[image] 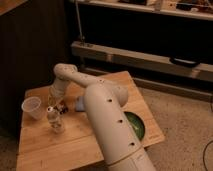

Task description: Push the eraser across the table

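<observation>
The light-wood table [107, 82] fills the middle of the camera view. My white arm rises from the bottom, bends at an elbow near the table's far left, and drops to the gripper [57, 103], which is shut just above the tabletop. The eraser [63, 106], a small block with dark and red marks, lies right beside the gripper's tip, on its right. I cannot tell whether they touch. A small clear bottle [55, 120] stands just in front of the gripper.
A translucent plastic cup [32, 107] stands at the table's left edge. A flat blue pad [79, 103] peeks out from behind my arm. A green round object [136, 126] lies at the right front. Dark shelving runs behind the table.
</observation>
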{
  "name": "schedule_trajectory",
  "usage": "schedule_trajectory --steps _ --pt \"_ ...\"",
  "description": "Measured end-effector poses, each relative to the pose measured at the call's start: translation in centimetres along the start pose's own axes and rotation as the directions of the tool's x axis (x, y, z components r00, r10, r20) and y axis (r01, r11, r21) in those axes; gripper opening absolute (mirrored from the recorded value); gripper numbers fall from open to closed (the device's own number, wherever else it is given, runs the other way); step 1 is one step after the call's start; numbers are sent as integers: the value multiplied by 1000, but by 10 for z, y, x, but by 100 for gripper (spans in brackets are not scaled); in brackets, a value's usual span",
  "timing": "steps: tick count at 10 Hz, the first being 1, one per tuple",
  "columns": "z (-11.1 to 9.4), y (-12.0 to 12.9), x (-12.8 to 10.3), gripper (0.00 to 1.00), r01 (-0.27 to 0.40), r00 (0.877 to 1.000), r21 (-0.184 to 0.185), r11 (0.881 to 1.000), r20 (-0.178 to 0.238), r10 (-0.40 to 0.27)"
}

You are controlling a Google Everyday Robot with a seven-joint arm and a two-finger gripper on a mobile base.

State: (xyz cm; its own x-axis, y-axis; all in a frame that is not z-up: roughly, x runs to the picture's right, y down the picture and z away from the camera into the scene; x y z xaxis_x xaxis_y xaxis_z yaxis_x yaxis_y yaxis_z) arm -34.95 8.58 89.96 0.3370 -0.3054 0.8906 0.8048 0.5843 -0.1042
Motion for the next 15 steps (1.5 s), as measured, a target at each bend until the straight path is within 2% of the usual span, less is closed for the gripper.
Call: schedule_trajectory --steps 4,7,9,11,15 --pt "7 -15 11 0 -8 1000 7 1000 9 8" --pt "3 -9 33 0 -48 999 13 999 -22 48" --pt "-9 1 44 0 -88 994 40 995 -65 91" --pt "-20 16 55 0 -142 984 71 987 -102 149" --pt "-52 60 87 0 -266 943 152 952 -162 289"
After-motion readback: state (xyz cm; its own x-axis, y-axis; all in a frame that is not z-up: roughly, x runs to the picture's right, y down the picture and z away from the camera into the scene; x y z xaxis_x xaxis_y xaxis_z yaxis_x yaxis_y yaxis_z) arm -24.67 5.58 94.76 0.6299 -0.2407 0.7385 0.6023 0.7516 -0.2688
